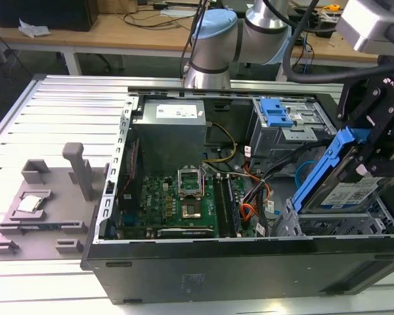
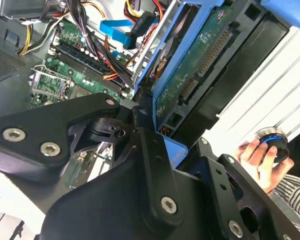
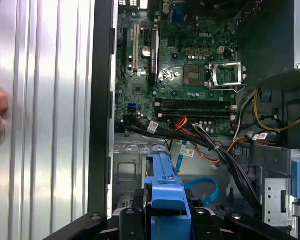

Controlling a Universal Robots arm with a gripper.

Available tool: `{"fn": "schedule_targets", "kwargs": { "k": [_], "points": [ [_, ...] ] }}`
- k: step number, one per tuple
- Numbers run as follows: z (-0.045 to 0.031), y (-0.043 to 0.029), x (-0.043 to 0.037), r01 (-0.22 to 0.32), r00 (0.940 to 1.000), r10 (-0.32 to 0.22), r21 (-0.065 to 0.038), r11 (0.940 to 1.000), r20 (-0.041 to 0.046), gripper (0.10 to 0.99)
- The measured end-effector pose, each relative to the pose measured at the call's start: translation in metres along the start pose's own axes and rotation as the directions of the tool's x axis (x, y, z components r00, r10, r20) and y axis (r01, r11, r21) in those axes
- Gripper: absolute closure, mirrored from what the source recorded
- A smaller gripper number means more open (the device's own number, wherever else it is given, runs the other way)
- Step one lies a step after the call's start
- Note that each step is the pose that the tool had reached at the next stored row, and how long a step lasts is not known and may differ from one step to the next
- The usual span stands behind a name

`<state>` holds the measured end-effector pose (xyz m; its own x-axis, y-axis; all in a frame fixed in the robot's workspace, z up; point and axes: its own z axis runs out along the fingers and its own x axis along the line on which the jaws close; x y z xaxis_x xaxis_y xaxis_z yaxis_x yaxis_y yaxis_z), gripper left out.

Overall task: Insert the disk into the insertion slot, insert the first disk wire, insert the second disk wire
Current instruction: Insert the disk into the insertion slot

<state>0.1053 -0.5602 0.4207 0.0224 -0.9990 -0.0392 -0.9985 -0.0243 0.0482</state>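
My gripper (image 1: 366, 156) is shut on the disk (image 1: 352, 191), a silver drive with a white-and-blue label clipped in a blue carrier (image 1: 323, 172). The disk hangs tilted above the insertion slot (image 1: 315, 226), the grey perforated cage at the case's front corner on the exterior view's right. In the second wrist view the disk's green underside (image 2: 200, 60) shows beyond the black fingers (image 2: 150, 165). The first wrist view shows the carrier's end (image 3: 165, 186) over the cage (image 3: 127, 170). The second disk wire (image 3: 206, 189), a thin light-blue loop (image 1: 306, 172), lies beside the cage. Which cable is the first disk wire I cannot tell.
Orange and black cable bundles (image 3: 210, 145) run between the motherboard (image 1: 177, 200) and the cage. An upper grey bay with a blue latch (image 1: 276, 111) sits behind. A person's hand (image 2: 257, 159) holds a round knob outside the case wall. A grey fixture tray (image 1: 43, 203) lies at the exterior view's left.
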Motion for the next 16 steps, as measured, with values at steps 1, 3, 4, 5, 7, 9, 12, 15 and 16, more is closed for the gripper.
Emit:
{"fn": "schedule_targets", "kwargs": {
  "k": [1,3,4,5,7,9,12,15,16],
  "points": [
    [0.0008,0.0,0.0,0.0,1.0,0.0,0.0,1.0,0.0002,0.722],
    [0.0049,-0.0002,0.0002,0.0,1.0,0.0,0.0,1.0,0.0002,0.722],
    [0.0062,-0.0003,0.0003,0.0,1.0,0.0,0.0,1.0,0.0003,0.722],
    [0.0074,-0.0003,0.0003,0.0,1.0,0.0,0.0,1.0,0.0003,0.722],
    [0.0106,-0.0005,0.0004,0.0,1.0,0.0,-0.001,1.0,0.0001,0.722],
    [0.0144,-0.0007,0.0006,0.0,1.0,0.0,-0.001,1.0,0.0001,0.722],
    [0.0216,-0.001,0.0008,0.0,1.0,0.0,-0.001,1.0,0.0002,0.722],
    [0.0291,-0.0013,0.0012,0.0,1.0,0.0,-0.002,1.0,-0.0004,0.722],
    [0.0308,-0.0014,0.0013,0.0,1.0,0.0,-0.002,1.0,0.0,0.722]
  ]
}}
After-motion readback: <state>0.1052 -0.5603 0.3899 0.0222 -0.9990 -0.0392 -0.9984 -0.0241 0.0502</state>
